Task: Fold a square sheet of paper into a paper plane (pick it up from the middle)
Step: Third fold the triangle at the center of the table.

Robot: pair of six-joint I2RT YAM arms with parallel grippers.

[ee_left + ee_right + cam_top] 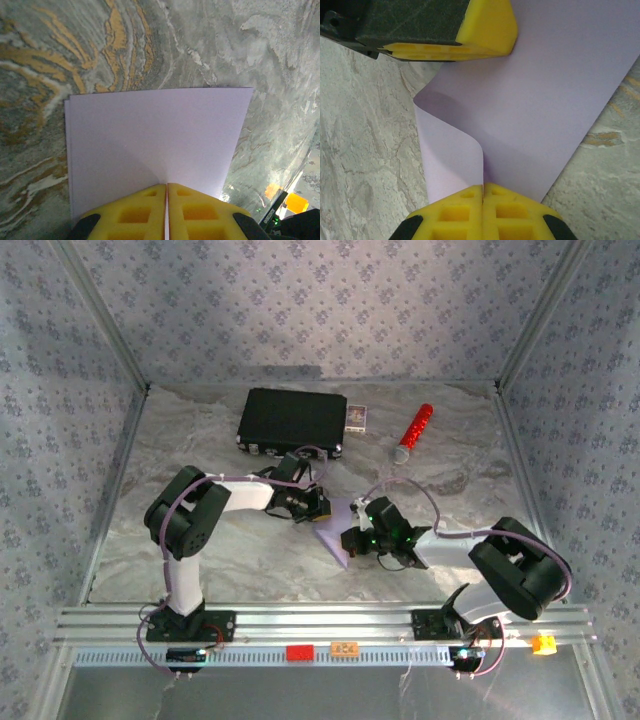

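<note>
Left fingers (161, 192) and right fingers (479, 192) clench the square sheet of paper (155, 130) between them; it looks light and floppy, best held by its edges.

Item: square sheet of paper (334, 536), pale lilac, plain, unmarked. Folded double, one layer bulging in a loose curl. Location: middle of counter (440, 445).

A high rear camera overlooks the table (200, 430); both wrist cameras closely share the paper sheet (150, 135).
</note>
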